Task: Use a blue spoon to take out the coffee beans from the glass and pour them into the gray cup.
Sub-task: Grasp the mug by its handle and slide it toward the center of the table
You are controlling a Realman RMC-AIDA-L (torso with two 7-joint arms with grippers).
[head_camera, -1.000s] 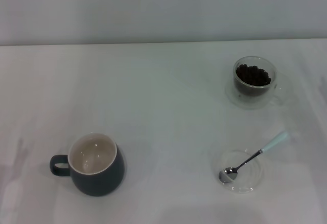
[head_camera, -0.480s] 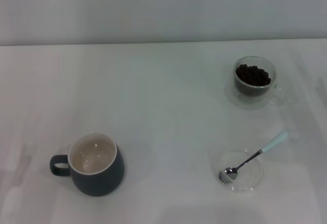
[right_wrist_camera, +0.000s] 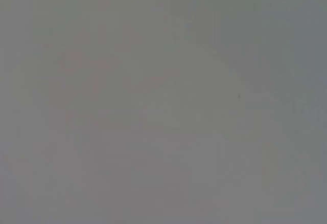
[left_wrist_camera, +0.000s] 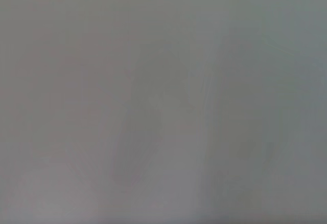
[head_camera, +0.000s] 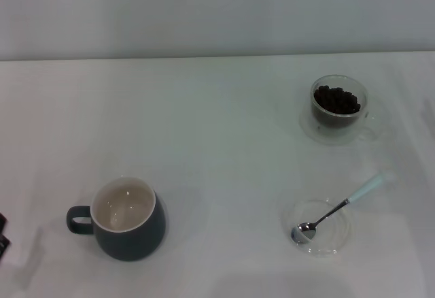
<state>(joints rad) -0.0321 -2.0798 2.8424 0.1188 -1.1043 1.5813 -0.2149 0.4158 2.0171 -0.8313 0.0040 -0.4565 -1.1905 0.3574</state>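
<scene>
A rounded dark blue-gray ceramic cup (head_camera: 128, 219) with a cream-white inside stands upright on the white table (head_camera: 217, 141), near-left in the head view, its loop handle pointing left. Far right stands the small clear double-walled glass (head_camera: 338, 108), holding a heap of dark brown coffee beans (head_camera: 336, 99). Nearer, on the right, the silver teaspoon with the pale blue handle (head_camera: 338, 207) lies with its bowl in a flat clear round saucer (head_camera: 319, 227), its handle reaching out over the rim. A dark sliver of the left gripper (head_camera: 3, 233) shows at the left edge; whether its fingers are apart or together cannot be told. Both wrist views show only blank gray.
</scene>
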